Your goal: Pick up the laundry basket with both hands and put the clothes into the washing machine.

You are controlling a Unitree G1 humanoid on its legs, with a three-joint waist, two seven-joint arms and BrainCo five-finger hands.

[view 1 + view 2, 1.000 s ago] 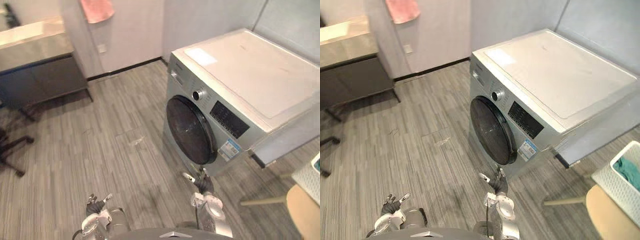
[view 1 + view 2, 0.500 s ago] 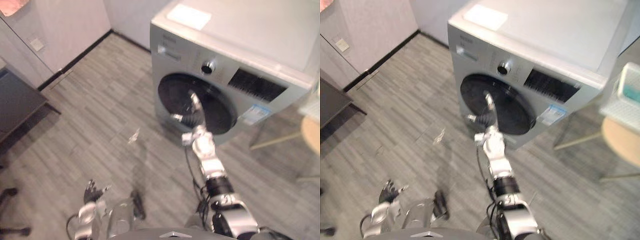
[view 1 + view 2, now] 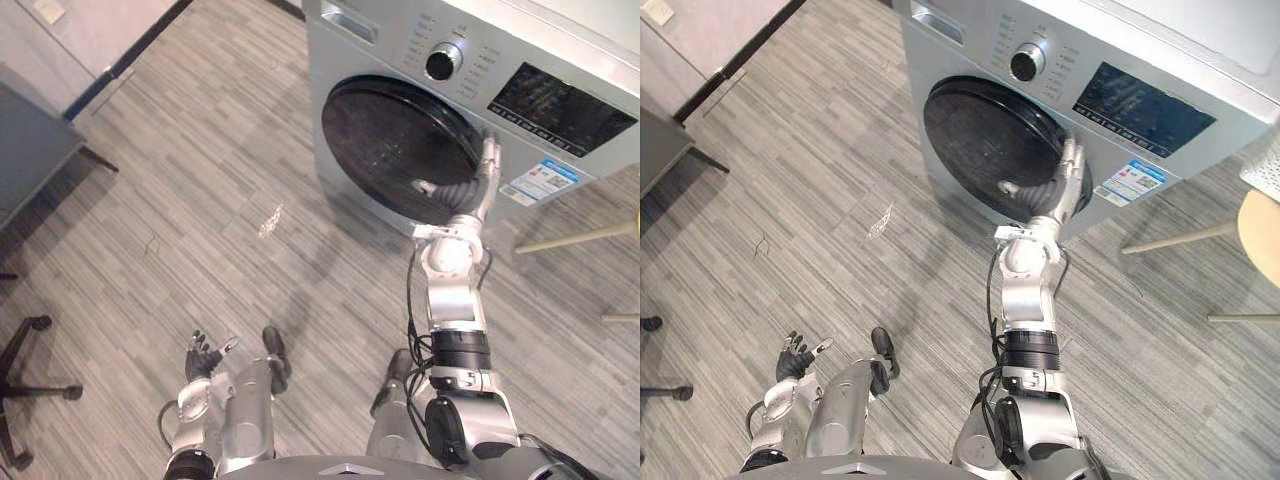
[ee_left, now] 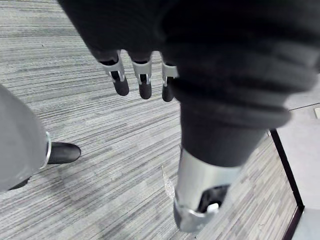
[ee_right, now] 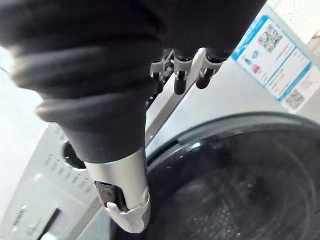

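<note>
Far in the scene, silver washing machine point(image 3: 380, 40), round dark door point(image 3: 390, 140) shut; above the door a dial point(image 3: 443, 62), further right a dark display panel point(image 3: 560, 108) and a blue-and-white sticker point(image 3: 540, 182). Stretched out to the door's right rim, right robot hand point(image 3: 470, 192), open, fingers point(image 3: 489, 155) straight and pointing up along the rim, thumb apart over the dark door, gripping nothing; contact with the rim not clear. Low at near left, left robot hand point(image 3: 203, 357), open too, fingers loosely spread above the grey plank floor point(image 3: 200, 150), empty. Laundry basket point(image 3: 1268, 165) right of the machine, just a sliver of white lattice at the right edge, over a round tan stool point(image 3: 1262, 235); in neither robot hand. On the floor left of the machine, a small pale scrap point(image 3: 268, 222); at far left a dark cabinet point(image 3: 30, 150); at near left a black chair base point(image 3: 30, 370).
</note>
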